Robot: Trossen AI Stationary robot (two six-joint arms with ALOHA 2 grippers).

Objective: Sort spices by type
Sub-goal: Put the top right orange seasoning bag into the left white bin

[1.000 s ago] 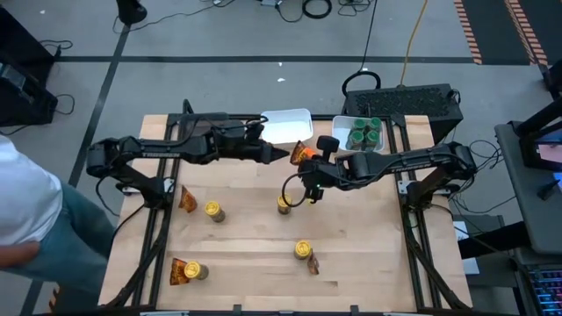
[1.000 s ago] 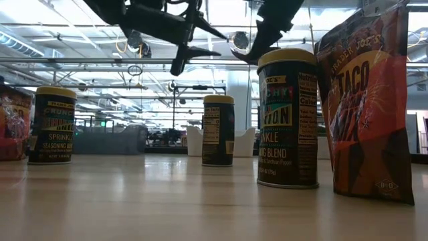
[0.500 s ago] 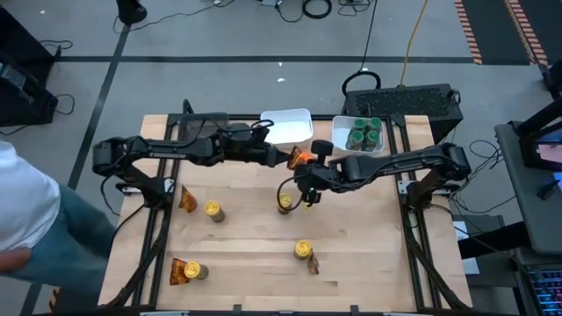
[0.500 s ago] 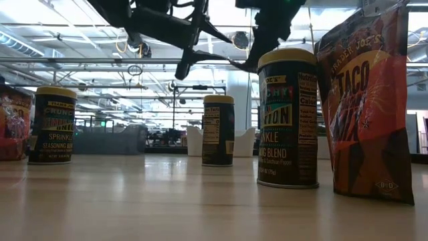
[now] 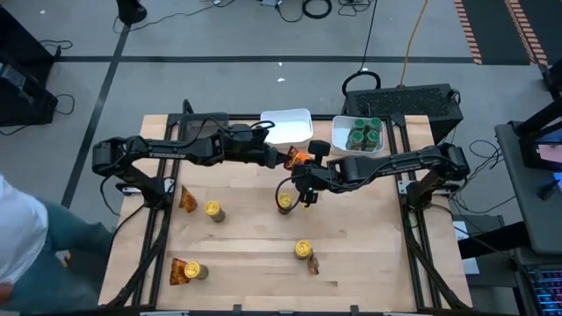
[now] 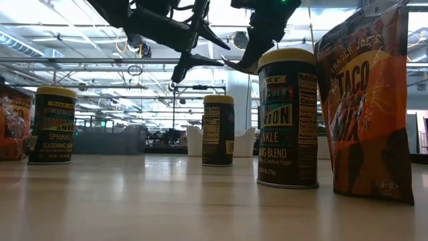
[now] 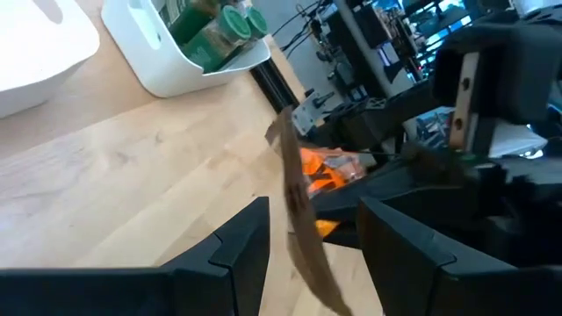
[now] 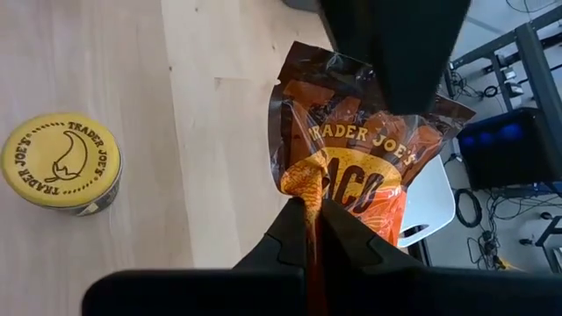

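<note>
High view showed a handover above the worktop's 12 o'clock half: right jaws (image 5: 299, 167) clenched the taco packet (image 5: 299, 159); left jaws (image 5: 283, 158) (spread) must close next.

Orange, yellow and green on pale wood

The foil packet (image 8: 351, 180) is dark brown with an orange panel and orange lettering; the jar (image 8: 60, 163) beside it has a yellow lid with dark print (a chilli drawn in its middle). Green-lidded jars (image 5: 364, 133) fill a white tray (image 5: 343, 125). The table (image 5: 246, 246) is light blond wood, both grippers black.
</note>
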